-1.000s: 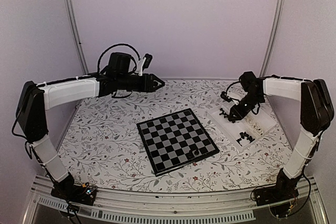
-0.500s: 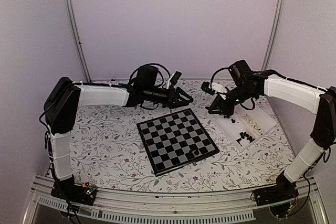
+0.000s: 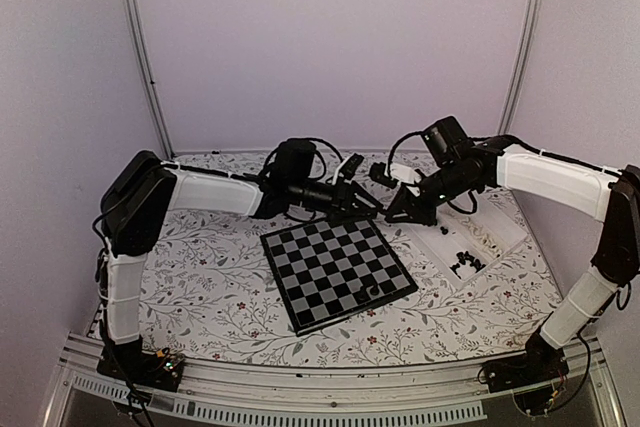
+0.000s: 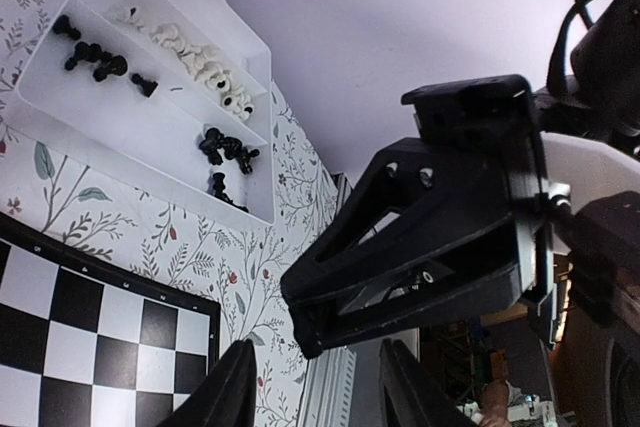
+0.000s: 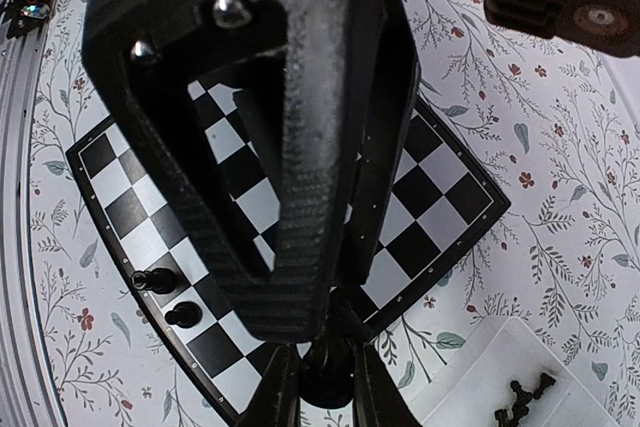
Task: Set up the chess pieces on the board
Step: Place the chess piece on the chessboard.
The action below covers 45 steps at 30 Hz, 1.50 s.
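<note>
The board (image 3: 335, 269) lies mid-table with two black chess pieces (image 3: 370, 292) on its near right edge, also seen in the right wrist view as black pawns (image 5: 168, 297). My right gripper (image 3: 393, 215) (image 5: 325, 357) hangs over the board's far right corner, shut on a black chess piece (image 5: 328, 387). My left gripper (image 3: 371, 207) (image 4: 317, 347) reaches in from the left, open. Its fingers (image 4: 235, 387) flank the tip of the right gripper (image 4: 430, 247), and one left finger (image 5: 270, 147) looms just in front of the held piece.
A white tray (image 3: 500, 239) (image 4: 150, 142) sits right of the board, holding black pieces (image 3: 466, 262) (image 4: 100, 59) and cream-white pieces (image 4: 205, 62). The floral tablecloth (image 3: 200, 267) surrounds the board. Walls and metal posts close off the back.
The left arm has stretched rightward to the board's far corner. The right arm has swung left from the tray carrying the piece. The two grippers now meet, and the left jaws have narrowed slightly.
</note>
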Available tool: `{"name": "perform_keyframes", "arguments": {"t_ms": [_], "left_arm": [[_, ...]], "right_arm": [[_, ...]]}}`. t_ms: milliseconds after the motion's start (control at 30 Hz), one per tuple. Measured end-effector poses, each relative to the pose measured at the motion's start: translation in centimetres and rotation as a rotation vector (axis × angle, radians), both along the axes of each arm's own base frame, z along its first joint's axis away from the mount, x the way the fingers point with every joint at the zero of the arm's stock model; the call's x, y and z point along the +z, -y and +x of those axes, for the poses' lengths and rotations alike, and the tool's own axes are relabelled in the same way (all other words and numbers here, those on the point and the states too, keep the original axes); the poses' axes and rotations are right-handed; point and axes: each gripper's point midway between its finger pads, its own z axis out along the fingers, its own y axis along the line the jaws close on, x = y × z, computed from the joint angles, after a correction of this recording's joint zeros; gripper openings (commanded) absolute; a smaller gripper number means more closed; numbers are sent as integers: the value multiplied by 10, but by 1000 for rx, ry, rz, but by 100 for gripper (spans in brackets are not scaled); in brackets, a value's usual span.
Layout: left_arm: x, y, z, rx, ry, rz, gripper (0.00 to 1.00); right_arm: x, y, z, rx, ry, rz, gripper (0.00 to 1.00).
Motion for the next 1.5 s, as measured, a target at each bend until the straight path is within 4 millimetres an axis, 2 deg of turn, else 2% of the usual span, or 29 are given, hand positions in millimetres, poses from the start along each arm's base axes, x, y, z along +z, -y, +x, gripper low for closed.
{"name": "perform_keyframes", "arguments": {"t_ms": [167, 567, 833, 967, 1133, 1167, 1267, 1367, 1433, 1500], "left_arm": [[-8, 1, -1, -4, -17, 12, 36], [1, 5, -1, -12, -9, -3, 20], [-3, 7, 1, -11, -17, 16, 17], [-3, 7, 1, -10, -23, 24, 9], [-6, 8, 2, -8, -33, 38, 4], [-7, 8, 3, -8, -35, 40, 3], [-7, 8, 3, -7, -39, 47, 0], [-8, 8, 2, -18, -27, 57, 0], [-11, 5, 4, -10, -8, 79, 0], [-16, -1, 9, 16, 18, 125, 0]], "right_arm": [[-1, -2, -2, 4, 4, -6, 15], [-1, -7, -6, 18, 10, -14, 15], [-1, -8, -7, 19, 16, -17, 15], [-1, -9, -6, 18, 21, -17, 15], [-2, -8, -5, 12, 27, -27, 16], [-2, -8, -5, 10, 28, -30, 18], [-2, -8, -4, 7, 32, -34, 41], [-2, -9, -3, 2, 34, -31, 58], [-2, -9, -3, 5, 30, -24, 63], [0, -4, -2, 11, 13, 0, 64]]}}
